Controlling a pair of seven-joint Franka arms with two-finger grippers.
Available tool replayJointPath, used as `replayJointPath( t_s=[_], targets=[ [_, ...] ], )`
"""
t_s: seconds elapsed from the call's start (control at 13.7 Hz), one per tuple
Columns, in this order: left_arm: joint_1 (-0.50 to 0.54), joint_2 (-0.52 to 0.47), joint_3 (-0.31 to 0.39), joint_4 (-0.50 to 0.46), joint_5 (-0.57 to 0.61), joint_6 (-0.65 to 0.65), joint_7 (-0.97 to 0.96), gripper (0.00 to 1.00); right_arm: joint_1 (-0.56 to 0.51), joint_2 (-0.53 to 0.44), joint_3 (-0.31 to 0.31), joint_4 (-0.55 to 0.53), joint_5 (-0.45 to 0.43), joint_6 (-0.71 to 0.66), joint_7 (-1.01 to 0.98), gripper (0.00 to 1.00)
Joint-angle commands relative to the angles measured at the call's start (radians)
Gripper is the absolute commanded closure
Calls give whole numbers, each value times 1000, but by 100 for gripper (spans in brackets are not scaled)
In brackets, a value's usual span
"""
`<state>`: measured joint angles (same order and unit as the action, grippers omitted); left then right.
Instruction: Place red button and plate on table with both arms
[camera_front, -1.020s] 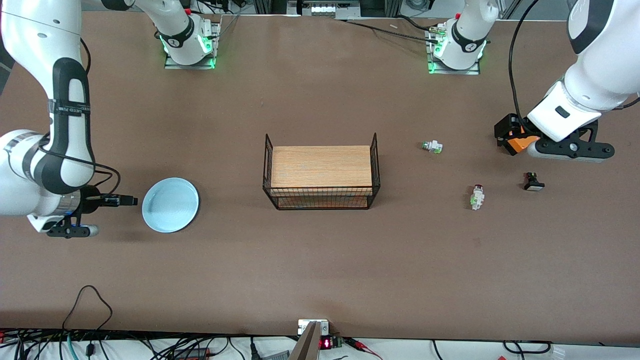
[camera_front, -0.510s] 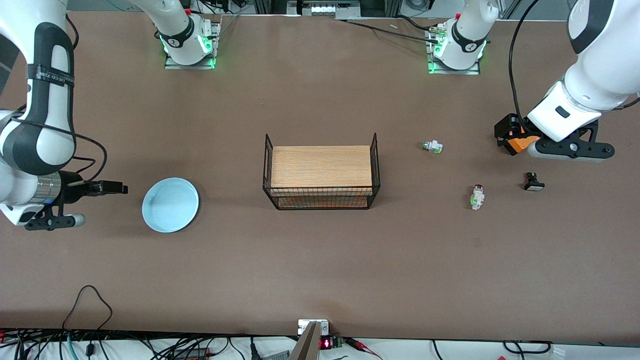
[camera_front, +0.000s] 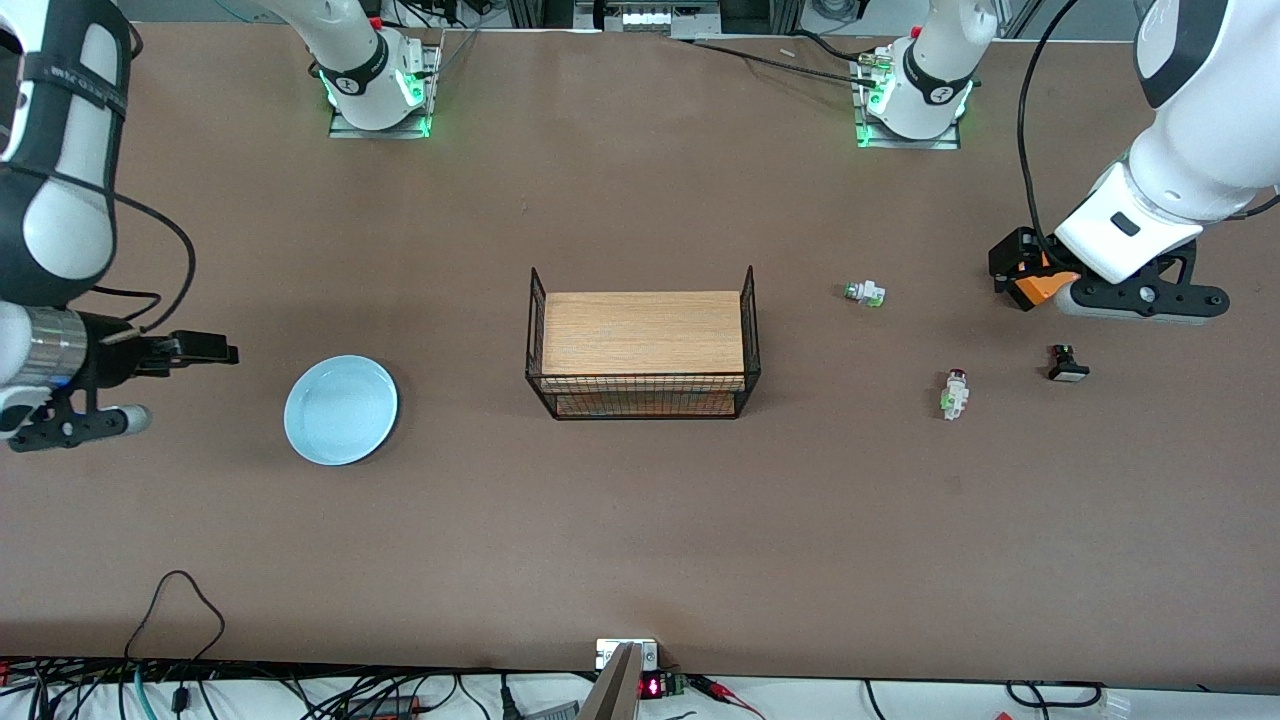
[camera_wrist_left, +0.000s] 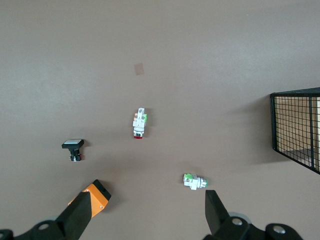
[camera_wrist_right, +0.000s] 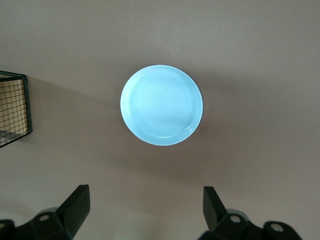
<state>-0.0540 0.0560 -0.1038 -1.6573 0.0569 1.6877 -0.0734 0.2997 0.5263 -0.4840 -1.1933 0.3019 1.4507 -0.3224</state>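
Since the earlier frames, right gripper (camera_front: 75, 395) has drawn back from the round light blue plate (camera_front: 341, 410), fingers spread, empty. Left gripper (camera_front: 1105, 285): unmoved, waiting, fingers (camera_wrist_left: 82, 212) apart, over the brown table (camera_front: 640, 540) near the black-based switch (camera_front: 1067, 364). Cream-white red-capped button (camera_front: 955, 393): on the table, nearer the front camera than the white-green switch (camera_front: 864, 292). Both items look placed; retreat best upward, clear of the wire rack (camera_front: 642, 345). Ample room around.

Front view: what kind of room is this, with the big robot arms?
Probably a robot lab. Two arms are bolted to a brown table, the left gripper and right gripper both open over it. Cables run along the table's edge, and test things lie around: a plate and a red button.
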Motion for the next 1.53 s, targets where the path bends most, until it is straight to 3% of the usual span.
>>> replayJointPath(
  t_s=[0.0, 0.36, 0.44, 0.73, 1.09, 1.31, 1.46],
  targets=[
    [-4, -7, 4, 5, -5, -10, -3, 0, -4, 11, -5, 89, -32, -77, -53, 0],
    [-4, -7, 4, 7, -5, -10, -3, 0, 2, -70, 31, 95, -165, -96, -95, 0],
    [-4, -7, 4, 7, -5, -10, -3, 0, 1, -100, 51, 63, -206, -90, -95, 0],
    [-4, -7, 4, 7, -5, -10, -3, 0, -112, -230, 235, -69, -280, -30, -84, 0],
    [-3, -7, 4, 7, -5, -10, -3, 0, -151, -382, 283, -274, -316, 43, -81, 0],
    [-3, -7, 4, 7, -5, -10, -2, 0, -214, -437, 402, -336, -409, 74, -75, 0],
    [-3, -8, 4, 7, -5, -10, -3, 0, -229, -485, 409, -394, -409, 76, 64, 0]
  ],
)
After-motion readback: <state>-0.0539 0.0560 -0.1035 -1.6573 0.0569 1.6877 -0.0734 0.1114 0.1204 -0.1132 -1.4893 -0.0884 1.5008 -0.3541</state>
